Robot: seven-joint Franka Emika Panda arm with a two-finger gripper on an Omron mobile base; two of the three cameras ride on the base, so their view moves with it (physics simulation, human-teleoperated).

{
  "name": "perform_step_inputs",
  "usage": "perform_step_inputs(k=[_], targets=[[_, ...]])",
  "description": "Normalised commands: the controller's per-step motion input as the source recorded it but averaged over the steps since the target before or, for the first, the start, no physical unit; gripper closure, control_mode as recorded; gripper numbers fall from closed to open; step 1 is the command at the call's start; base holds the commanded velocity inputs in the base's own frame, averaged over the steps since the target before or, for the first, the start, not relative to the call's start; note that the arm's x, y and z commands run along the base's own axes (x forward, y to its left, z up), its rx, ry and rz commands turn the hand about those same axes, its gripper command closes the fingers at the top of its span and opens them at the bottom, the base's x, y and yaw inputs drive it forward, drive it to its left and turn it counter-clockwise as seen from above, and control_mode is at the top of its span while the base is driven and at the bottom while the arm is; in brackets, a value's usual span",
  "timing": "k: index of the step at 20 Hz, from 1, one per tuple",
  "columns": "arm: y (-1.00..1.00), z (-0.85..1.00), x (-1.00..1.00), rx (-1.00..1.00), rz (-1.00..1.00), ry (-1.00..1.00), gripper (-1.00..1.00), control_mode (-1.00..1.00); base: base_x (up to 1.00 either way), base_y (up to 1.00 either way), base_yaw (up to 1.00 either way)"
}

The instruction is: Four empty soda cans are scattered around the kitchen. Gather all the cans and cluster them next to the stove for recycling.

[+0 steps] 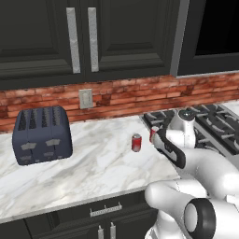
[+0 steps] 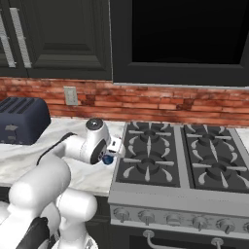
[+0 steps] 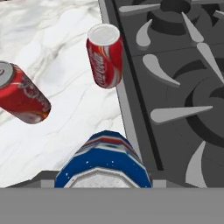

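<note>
Blue can (image 3: 104,162) seated at the gripper (image 3: 105,186) in hand view, body between the finger bases, silver top toward the camera; jaws closed partway around it, clamped on the can. Glimpsed as a blue spot (image 2: 107,158) under the wrist in right base view, above the marble counter (image 2: 92,177) just left of the stove (image 2: 180,165).
Beyond the held can: one red can (image 3: 105,55) upright on the counter (image 3: 52,57), right beside the stove edge (image 3: 131,109). Second red can (image 3: 19,94) farther left, apart from the first.
Same pair in left base view: one red can (image 1: 136,142) standing free, other (image 1: 153,133) partly behind the arm.
Farthest left: toaster (image 1: 42,135) against the brick wall (image 1: 116,95)
</note>
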Motion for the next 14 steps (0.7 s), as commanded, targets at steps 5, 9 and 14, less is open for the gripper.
perform_step_inputs(k=[5,9,14], targets=[[0.00,-0.18,0.12,0.00,0.00,0.02,1.00,-1.00,0.00,0.00,0.00],[0.00,-0.12,0.14,0.00,0.00,0.03,1.00,-1.00,0.00,0.00,0.00],[0.00,-0.12,0.20,0.00,0.00,0.03,1.00,-1.00,0.00,0.00,0.00]])
